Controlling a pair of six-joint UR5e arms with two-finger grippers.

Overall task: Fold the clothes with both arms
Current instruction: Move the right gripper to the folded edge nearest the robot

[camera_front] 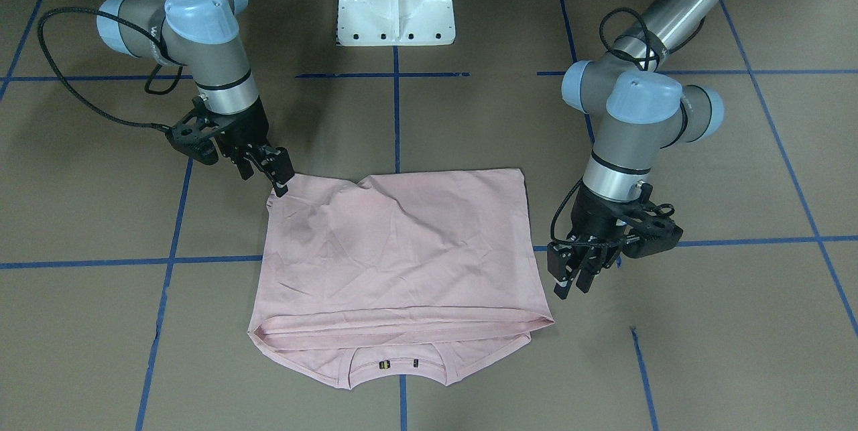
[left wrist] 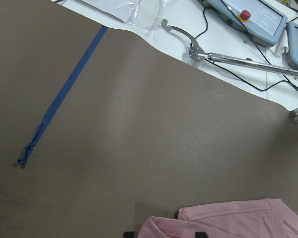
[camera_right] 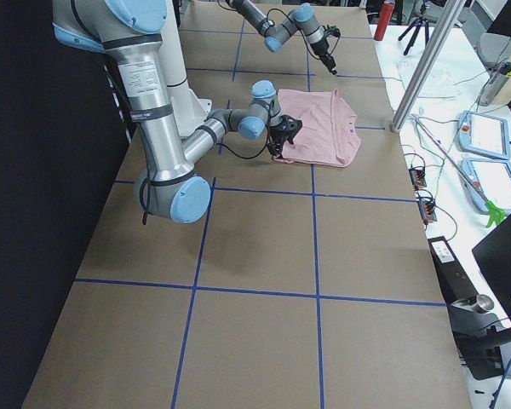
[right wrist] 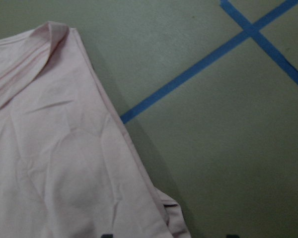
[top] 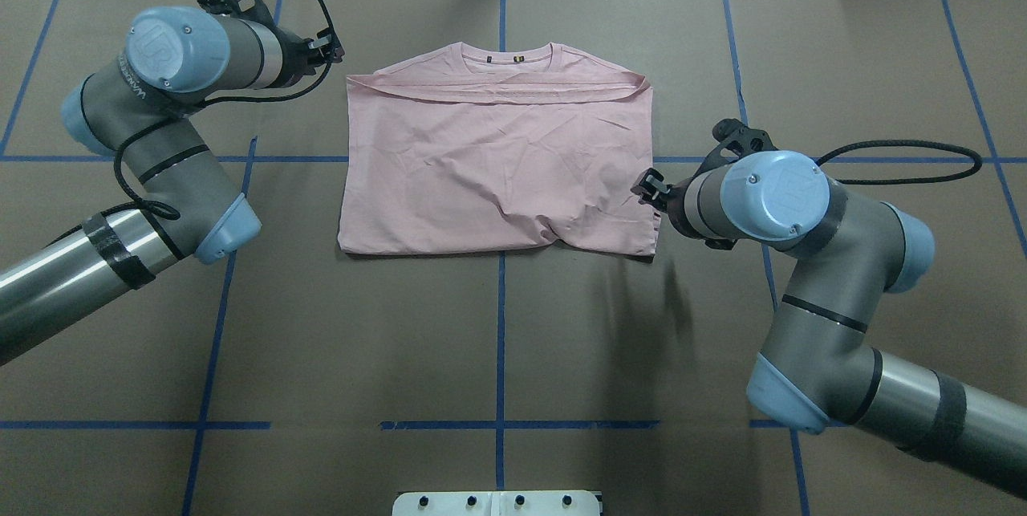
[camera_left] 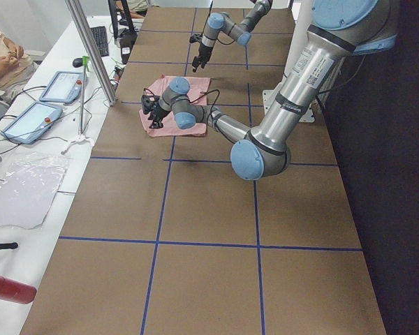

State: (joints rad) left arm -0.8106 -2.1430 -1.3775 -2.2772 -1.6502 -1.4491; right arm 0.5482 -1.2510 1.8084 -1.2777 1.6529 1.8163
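Silver-grey with pale blue caps, my left arm (top: 160, 171) reaches along the left side of the table (top: 361, 323). My left jaws hang just beside the far left corner of the pink T-shirt (top: 497, 171), off the cloth. They stand narrowly parted and hold nothing. From my left wrist I see that corner of the shirt lying below, between the two tips. The tips do not touch the table.

The T-shirt lies flat in the middle of the table, across a blue tape line (top: 499, 339). It is folded once, its lower part brought up over the body, so the hem runs as a band just short of the collar (top: 507, 58) at the far edge. A small dark label (top: 519, 59) shows inside the collar. The upper face is plain and lightly creased.

On the right, my right arm (top: 810, 275) bends in toward the shirt's near right corner. My right jaws are spread wider than the left pair, with that corner between the tips and nothing clamped.
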